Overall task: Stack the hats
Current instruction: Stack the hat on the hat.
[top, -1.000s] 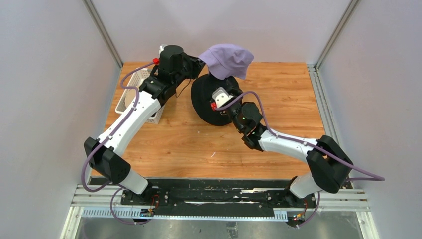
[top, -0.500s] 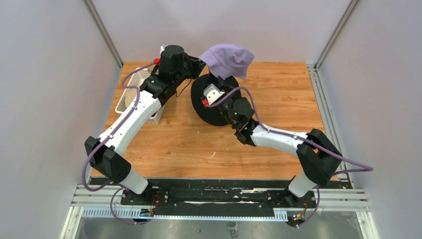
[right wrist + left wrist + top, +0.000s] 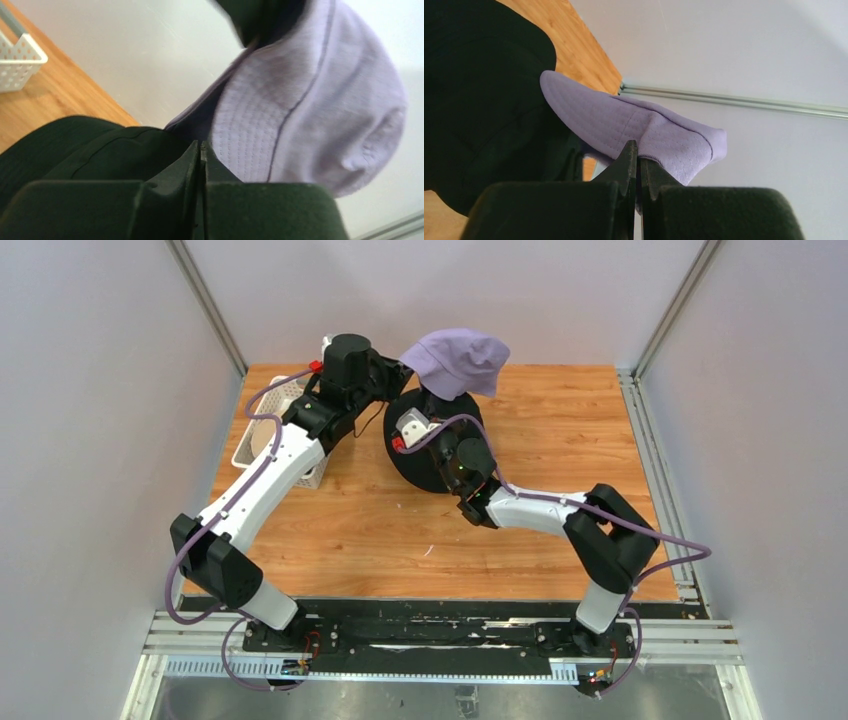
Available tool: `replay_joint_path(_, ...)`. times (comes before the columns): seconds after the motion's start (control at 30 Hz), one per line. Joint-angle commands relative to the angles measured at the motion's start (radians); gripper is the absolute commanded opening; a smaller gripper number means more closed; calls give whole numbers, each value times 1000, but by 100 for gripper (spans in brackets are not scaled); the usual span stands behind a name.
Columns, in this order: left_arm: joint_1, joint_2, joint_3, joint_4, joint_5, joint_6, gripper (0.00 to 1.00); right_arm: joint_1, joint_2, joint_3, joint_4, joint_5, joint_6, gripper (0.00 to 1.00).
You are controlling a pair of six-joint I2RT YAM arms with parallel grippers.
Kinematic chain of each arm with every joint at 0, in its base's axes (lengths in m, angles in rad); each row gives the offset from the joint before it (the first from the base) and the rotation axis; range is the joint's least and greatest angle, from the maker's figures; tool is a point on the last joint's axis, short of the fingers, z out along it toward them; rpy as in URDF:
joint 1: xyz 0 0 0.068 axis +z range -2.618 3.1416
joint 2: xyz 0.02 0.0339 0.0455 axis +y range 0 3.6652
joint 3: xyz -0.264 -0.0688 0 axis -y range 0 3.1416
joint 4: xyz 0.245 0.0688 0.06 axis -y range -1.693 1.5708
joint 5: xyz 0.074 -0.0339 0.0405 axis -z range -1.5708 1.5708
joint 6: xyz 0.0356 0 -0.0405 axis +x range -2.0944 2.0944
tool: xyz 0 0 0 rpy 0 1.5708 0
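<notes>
Lavender hat [image 3: 634, 125] hangs pinched by its brim in the clenched left gripper [image 3: 638, 150], crown just beyond the jaws. The black hat [image 3: 410, 468] lies beneath them on the table [image 3: 560, 420]. The right gripper [image 3: 201, 145] is closed by the lavender hat's brim, above that black hat; whether it nips fabric, I cannot tell.

L arm [image 3: 262, 475] stretched far fwd, wrist raised high. L end effector [image 3: 638, 156] fingers pinched tight on the lavender hat [image 3: 624, 117] brim. R arm [image 3: 545, 510] elbow sharply bent, forearm running left and low, wrist angled up. R end effector [image 3: 201, 147] fingers pressed together.
</notes>
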Motion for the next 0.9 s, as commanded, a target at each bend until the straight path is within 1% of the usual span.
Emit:
replay_joint_path(0.0, -7, -41, -29, 0, -15, -1, 0, 14, -17, 26, 146, 70, -54, 1)
replay_joint_path(0.13, -7, -54, -40, -7, -48, 12, 0, 12, -96, -9, 115, 74, -32, 1)
replay_joint_path(0.27, -6, -79, -63, -9, -97, 36, 0, 12, -244, -54, -8, 45, 43, 1)
replay_joint_path(0.4, -4, -106, -79, 0, -147, 91, 0, 11, -364, -68, -179, 23, 115, 1)
replay_joint_path(0.5, -4, -124, -89, 1, -170, 124, 0, 10, -410, -67, -265, 10, 141, 1)
replay_joint_path(0.6, -2, -131, -97, 2, -169, 129, 0, 11, -418, -48, -359, -15, 168, 1)
replay_joint_path(0.63, 0, -130, -95, -3, -162, 127, 0, 10, -416, -43, -384, -22, 181, 5)
replay_joint_path(0.7, 5, -128, -96, -4, -143, 111, 0, 11, -410, -49, -398, -48, 189, 30)
replay_joint_path(0.73, 7, -127, -95, 0, -122, 105, 0, 10, -409, -55, -398, -59, 188, 39)
replay_joint_path(0.77, 8, -125, -92, -1, -113, 98, 0, 8, -408, -59, -400, -73, 192, 45)
replay_joint_path(0.8, 8, -120, -87, -5, -103, 88, 0, 0, -407, -60, -405, -89, 199, 49)
replay_joint_path(0.87, 8, -115, -76, -15, -82, 71, 0, -20, -407, -63, -419, -141, 230, 50)
